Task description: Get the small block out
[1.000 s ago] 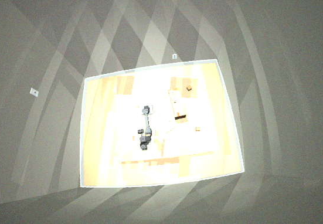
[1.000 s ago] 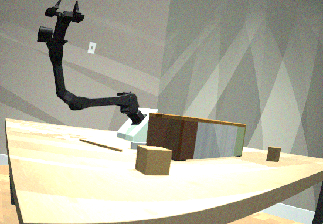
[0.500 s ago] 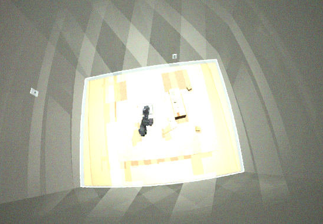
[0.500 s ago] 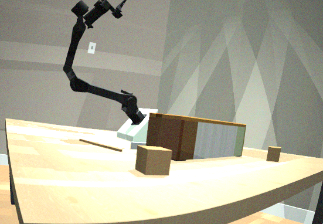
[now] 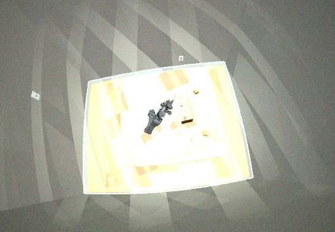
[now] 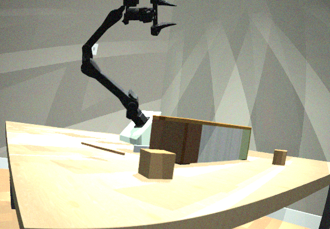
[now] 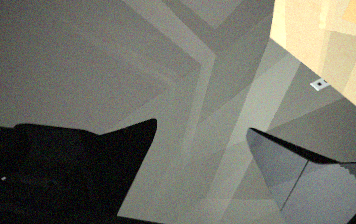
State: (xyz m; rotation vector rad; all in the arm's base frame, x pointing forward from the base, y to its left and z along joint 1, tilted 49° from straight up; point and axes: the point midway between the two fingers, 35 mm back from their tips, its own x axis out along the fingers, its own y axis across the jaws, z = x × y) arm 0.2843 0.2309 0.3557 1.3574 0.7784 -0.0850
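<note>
The box [image 5: 189, 107] [image 6: 221, 144] stands on the table, long and narrow, with a thin wooden top, a dark brown end and a pale grey-blue panel beside it. The clear front is not distinguishable. I cannot make out the small block on its shelf; small marks inside the box in the top view are too washed out to tell. My gripper [image 5: 172, 106] [image 6: 176, 14] [image 7: 200, 127] is open and empty. It is raised high above the table, its fingers pointing sideways, and from above it appears beside the box's left long side. The wrist view shows mostly wall between the fingers.
A wooden cube [image 5: 205, 133] [image 6: 156, 164] stands near the box's dark end. Another wooden cube [image 5: 196, 91] [image 6: 279, 157] stands by the other end. A thin wooden strip [image 6: 102, 148] lies on the table. A pale green slanted object [image 6: 129, 138] stands by the arm's base.
</note>
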